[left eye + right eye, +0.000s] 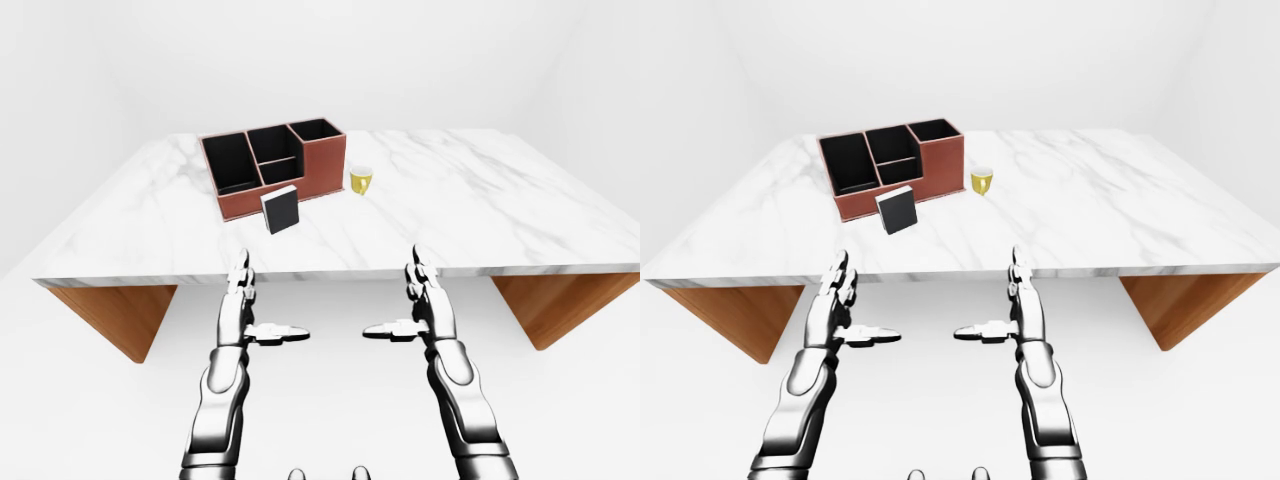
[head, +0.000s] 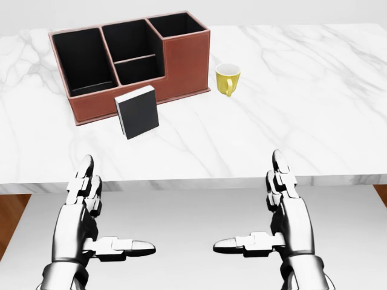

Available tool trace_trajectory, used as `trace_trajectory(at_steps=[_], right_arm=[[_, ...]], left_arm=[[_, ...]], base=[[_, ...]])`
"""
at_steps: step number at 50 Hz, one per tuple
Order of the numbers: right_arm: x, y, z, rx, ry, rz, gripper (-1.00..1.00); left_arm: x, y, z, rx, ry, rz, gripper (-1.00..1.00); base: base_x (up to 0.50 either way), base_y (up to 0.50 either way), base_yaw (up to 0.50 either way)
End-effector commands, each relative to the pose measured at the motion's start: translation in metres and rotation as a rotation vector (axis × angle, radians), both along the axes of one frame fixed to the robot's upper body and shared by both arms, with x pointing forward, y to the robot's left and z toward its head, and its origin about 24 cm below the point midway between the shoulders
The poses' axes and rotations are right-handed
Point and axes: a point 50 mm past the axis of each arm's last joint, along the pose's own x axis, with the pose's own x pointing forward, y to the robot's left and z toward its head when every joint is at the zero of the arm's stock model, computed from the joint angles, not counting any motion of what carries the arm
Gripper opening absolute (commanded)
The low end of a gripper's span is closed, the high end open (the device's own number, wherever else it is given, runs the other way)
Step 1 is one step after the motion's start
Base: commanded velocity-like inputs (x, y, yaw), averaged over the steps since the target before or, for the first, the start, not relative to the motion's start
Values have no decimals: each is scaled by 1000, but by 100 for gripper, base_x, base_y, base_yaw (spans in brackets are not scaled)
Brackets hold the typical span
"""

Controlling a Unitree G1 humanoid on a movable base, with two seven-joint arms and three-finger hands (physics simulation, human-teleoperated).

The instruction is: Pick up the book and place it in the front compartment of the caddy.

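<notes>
A: Item one, the table (image 2: 314,109)?

B: White marble top, wooden supports under both ends in the eye views; it carries three things, all in the upper part of the head view.

A: Item two, the caddy (image 2: 181,66)?

B: Reddish-brown walls, black inside; several open-topped compartments: one wide at the left, a middle section split by a low divider, one at the right end; it stands on the table at a slight angle to the table's edge.

A: Item three, the book (image 2: 138,112)?

B: Dark cover, pale edge along its top and left side; upright on the table, against or just beside the caddy's lower wall in the head view, whether touching I cannot tell; in no compartment.

A: Item four?

B: A yellow mug (image 2: 228,78); upright, handle showing at its near side, just to the right of the caddy and apart from it.

A: The hands?

B: Left hand (image 2: 91,211): fingers straight and pointing up toward the table, thumb stretched inward; spread wide, holding nothing. Right hand (image 2: 281,208): the mirror of it, also spread and empty. Both hover below the table's near edge in the head view, well apart from the book.
</notes>
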Motion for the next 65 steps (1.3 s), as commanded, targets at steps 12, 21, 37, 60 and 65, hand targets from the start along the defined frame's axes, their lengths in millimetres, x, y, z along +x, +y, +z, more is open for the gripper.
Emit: trace_trajectory(at_steps=[12, 21, 37, 60, 65], right_arm=[[-6, -5, 11, -31, -43, 18, 100], [-6, -3, 15, -62, -80, 36, 100], [-8, 0, 24, -77, -100, 59, 100], [-1, 2, 30, -112, -110, 71, 100], [7, -3, 32, -139, -79, -2, 100]], left_arm=[[-2, 6, 3, 4, -8, -2, 100], [-2, 6, 5, 5, -14, 1, 100], [-2, 7, 6, 7, -17, 2, 100], [0, 6, 9, 14, -21, -2, 100], [4, 5, 10, 21, -21, -4, 100]], base=[[0, 0, 0], [0, 0, 0], [0, 34, 0], [0, 50, 0], [0, 5, 0]])
